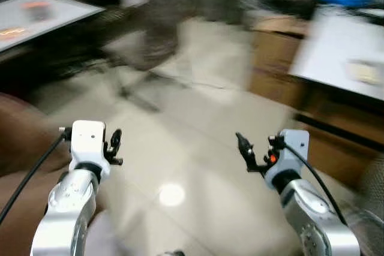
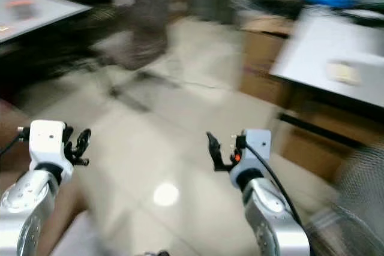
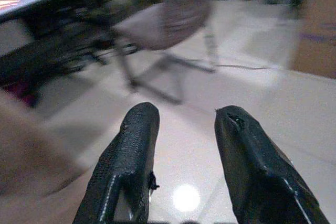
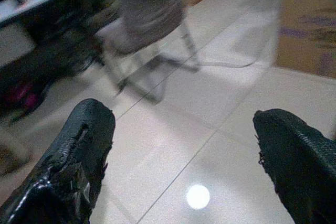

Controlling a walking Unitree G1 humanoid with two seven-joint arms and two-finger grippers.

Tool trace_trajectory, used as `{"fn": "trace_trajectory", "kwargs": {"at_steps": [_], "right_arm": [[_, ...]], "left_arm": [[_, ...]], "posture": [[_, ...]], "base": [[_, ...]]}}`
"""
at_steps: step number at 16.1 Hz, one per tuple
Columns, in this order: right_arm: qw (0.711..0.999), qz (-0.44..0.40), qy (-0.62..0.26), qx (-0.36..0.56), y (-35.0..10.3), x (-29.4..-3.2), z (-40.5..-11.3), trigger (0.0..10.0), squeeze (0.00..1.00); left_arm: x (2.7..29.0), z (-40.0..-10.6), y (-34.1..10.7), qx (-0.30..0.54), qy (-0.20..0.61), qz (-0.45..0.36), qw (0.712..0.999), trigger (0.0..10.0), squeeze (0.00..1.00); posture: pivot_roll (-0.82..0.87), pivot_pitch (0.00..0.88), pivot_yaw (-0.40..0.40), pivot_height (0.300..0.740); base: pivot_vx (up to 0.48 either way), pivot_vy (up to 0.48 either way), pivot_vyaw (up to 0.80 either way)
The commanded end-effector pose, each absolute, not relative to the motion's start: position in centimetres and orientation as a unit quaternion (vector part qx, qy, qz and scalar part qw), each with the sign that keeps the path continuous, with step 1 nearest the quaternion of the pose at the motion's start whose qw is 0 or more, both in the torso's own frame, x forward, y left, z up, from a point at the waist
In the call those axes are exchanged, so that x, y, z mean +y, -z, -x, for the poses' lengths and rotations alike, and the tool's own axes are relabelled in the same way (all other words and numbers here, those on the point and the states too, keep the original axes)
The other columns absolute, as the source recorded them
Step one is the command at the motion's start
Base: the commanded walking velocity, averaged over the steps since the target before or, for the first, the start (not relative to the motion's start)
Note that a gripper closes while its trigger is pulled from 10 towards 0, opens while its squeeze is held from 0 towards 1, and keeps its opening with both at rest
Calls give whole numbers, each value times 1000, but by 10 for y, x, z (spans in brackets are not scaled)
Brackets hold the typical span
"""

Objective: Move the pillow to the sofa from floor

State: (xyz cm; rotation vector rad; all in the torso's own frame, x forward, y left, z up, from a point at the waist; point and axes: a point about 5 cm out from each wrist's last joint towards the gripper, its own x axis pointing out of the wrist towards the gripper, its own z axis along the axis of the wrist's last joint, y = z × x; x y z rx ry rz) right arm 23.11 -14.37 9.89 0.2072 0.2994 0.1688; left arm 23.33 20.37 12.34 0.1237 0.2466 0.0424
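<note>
A brown sofa edge (image 1: 18,142) sits at the near left. Beside it the left gripper (image 3: 181,129) hovers over glossy pale floor (image 1: 192,166), fingers parted, holding nothing. Farther off stands a blurred chair (image 1: 150,34). To the right, the right gripper (image 4: 184,140) is spread wide and empty. Cardboard boxes (image 1: 276,58) line the far right. The pillow's place cannot be told.

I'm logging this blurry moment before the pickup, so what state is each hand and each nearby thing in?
Left hand: open, holding nothing, raised over the floor.
Right hand: open wide, holding nothing, raised over the floor.
Chair: upright on the floor, blurred.
Floor: glossy, a light reflected in it.
Brown sofa: edge visible beside the left arm.
Cardboard boxes: standing under the white table, blurred.
</note>
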Motion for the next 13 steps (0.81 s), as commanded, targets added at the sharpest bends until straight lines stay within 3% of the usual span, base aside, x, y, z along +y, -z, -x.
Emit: {"fn": "trace_trajectory", "kwargs": {"at_steps": [1, 5, 10, 13], "right_arm": [[979, -108, -90, 147, -100, -140, -233, 10000, 1000], [978, -101, -102, 151, -103, -136, -238, 10000, 1000], [983, -74, -79, 150, -98, -150, -246, 10000, 1000], [987, -18, -85, 131, -100, -153, -252, 10000, 1000]], "left_arm": [[206, -232, -129, 114, -34, -58, 991, 10000, 0], [205, -228, -128, 121, -38, -49, 991, 10000, 0], [198, -229, -128, 107, -35, -37, 993, 10000, 0], [197, -227, -128, 99, -40, -68, 992, 10000, 0]], "posture": [[-77, 0, 31, 740], [-66, 0, 18, 740], [-40, 0, -14, 740], [-30, 0, -32, 740]], "base": [[0, 0, 800], [0, 0, 800], [0, 0, 800], [0, 0, 213]]}}
